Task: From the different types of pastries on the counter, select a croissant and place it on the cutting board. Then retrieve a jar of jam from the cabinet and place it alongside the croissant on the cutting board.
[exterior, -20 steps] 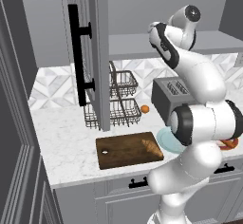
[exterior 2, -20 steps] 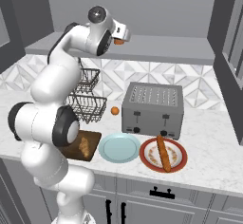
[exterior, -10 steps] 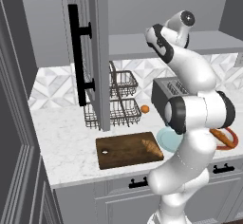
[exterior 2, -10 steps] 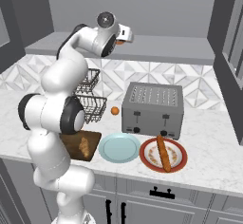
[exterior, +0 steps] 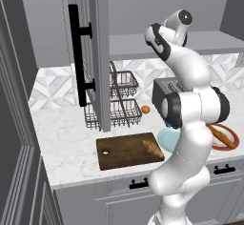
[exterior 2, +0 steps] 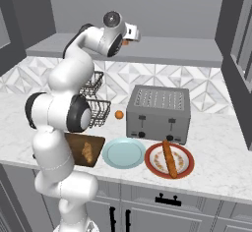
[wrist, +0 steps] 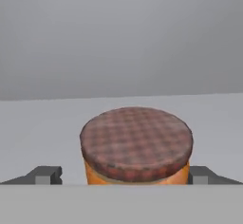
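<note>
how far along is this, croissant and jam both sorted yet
Half done. The croissant already lies on the cutting board. In hand: the claw is up at the cabinet shelf, one fingertip on each side of the jar of jam; whether it grips yet is unclear. Left: carry the jar down and set it beside the croissant.

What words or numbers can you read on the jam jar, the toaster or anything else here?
None: no words, numbers or signs can be read.
The jar of jam shows a plain checked lid.
The toaster has small dark knobs with no readable marks.
The cabinet door is bare.
</note>
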